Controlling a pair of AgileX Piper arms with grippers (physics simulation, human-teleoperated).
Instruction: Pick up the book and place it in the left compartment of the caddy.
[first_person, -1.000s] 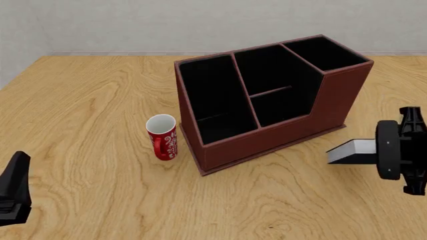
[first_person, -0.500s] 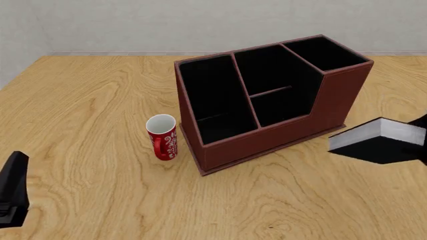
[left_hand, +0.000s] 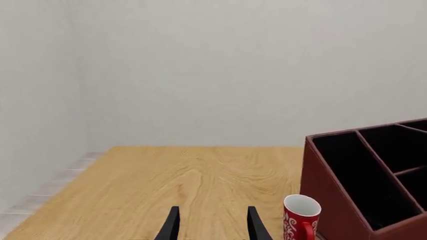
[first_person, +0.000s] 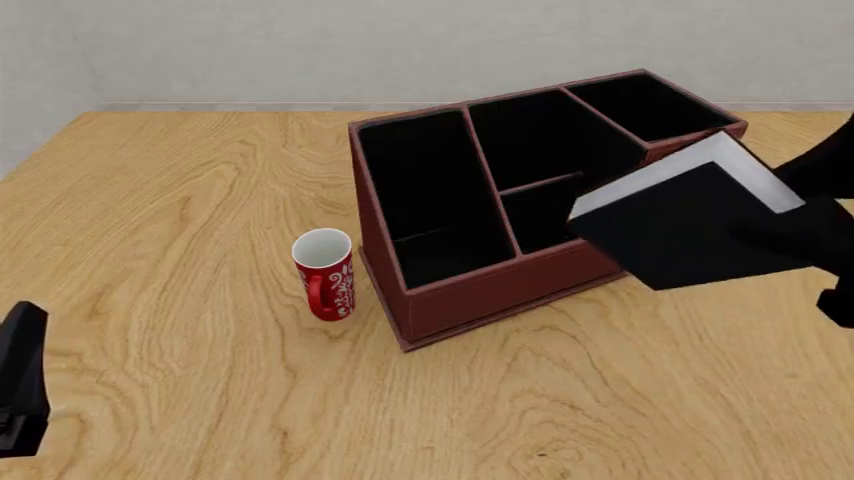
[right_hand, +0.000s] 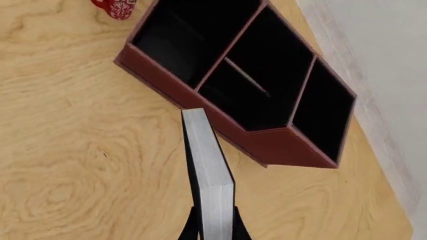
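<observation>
One book (first_person: 687, 225), thick black hardcover with white page edges: clamped in my right end effector (right_hand: 215, 231), whose two fingers close on its covers at the near end, page edges facing the wrist camera. It hangs tilted in the air above the counter (first_person: 187, 200), just in front of the right, taller end of the caddy (first_person: 534, 285), clear of the walls so I can carry it across.
One caddy, red-brown, black-lined: standing on the counter, all slots bare.
One left compartment (first_person: 427, 200): long slot at the low left end, well left of the book; not yet reached.
One red mug (first_person: 324, 273): just left of the caddy, apart from it.
One left end effector (left_hand: 212, 227): fingers parted, holding nothing, parked at the near left, out of the way.
</observation>
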